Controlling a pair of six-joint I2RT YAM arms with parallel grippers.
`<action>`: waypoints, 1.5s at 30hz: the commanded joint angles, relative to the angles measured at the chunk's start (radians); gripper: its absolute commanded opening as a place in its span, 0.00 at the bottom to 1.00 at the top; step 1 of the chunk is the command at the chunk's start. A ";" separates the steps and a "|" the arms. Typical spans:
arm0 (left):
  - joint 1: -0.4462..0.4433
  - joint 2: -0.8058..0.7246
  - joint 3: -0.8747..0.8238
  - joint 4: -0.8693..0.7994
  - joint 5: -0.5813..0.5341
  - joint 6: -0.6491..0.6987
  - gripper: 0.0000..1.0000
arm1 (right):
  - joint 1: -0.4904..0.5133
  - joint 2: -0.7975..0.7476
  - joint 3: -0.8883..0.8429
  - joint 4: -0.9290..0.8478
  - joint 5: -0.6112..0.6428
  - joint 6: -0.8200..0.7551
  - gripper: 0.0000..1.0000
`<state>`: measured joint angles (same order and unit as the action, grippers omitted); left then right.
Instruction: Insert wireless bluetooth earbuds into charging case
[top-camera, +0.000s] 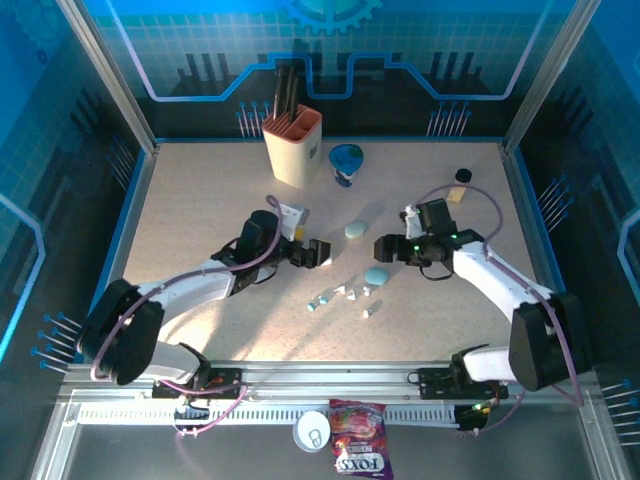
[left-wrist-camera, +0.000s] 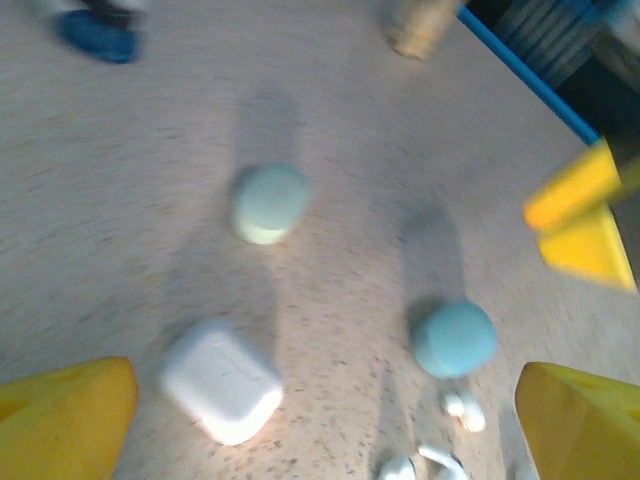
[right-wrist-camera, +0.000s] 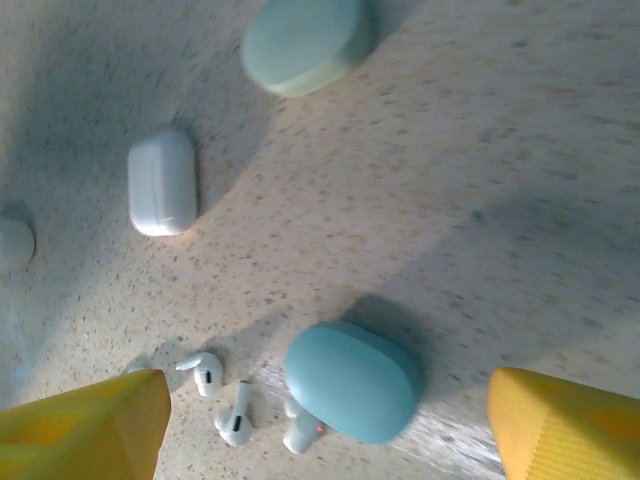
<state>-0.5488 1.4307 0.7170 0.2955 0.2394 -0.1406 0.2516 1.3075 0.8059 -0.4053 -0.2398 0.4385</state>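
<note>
A teal charging case (right-wrist-camera: 352, 380) lies shut on the table, with three white earbuds (right-wrist-camera: 237, 415) just beside it. My right gripper (right-wrist-camera: 320, 440) hovers open over this case, its yellow fingers (right-wrist-camera: 565, 425) wide on either side and holding nothing. Farther off lie a pale green case (right-wrist-camera: 305, 42) and a white case (right-wrist-camera: 162, 183), both shut. My left gripper (left-wrist-camera: 320, 430) is open and empty above the table, with the white case (left-wrist-camera: 222, 380) near its left finger and the teal case (left-wrist-camera: 455, 338) toward its right. From above, the grippers (top-camera: 320, 252) (top-camera: 385, 248) face each other, with several earbuds (top-camera: 340, 292) scattered below them.
A beige holder with dark utensils (top-camera: 293, 145) and a blue object (top-camera: 346, 162) stand at the back. A tan jar with a black cap (top-camera: 463, 175) sits at the back right. A candy packet (top-camera: 360, 450) and a white lid (top-camera: 312, 432) lie off the table's front edge.
</note>
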 joint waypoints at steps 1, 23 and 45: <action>-0.059 0.065 0.097 -0.016 0.217 0.342 0.97 | -0.070 -0.097 -0.056 0.023 0.008 0.070 0.83; -0.251 0.618 0.803 -0.761 0.084 0.920 0.79 | -0.338 -0.366 -0.259 0.029 -0.055 0.109 0.81; -0.289 0.795 0.963 -0.880 0.017 0.941 0.66 | -0.426 -0.337 -0.257 0.056 -0.142 0.061 0.81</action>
<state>-0.8272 2.2047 1.6539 -0.5381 0.2539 0.7887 -0.1543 0.9638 0.5522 -0.3714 -0.3531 0.5220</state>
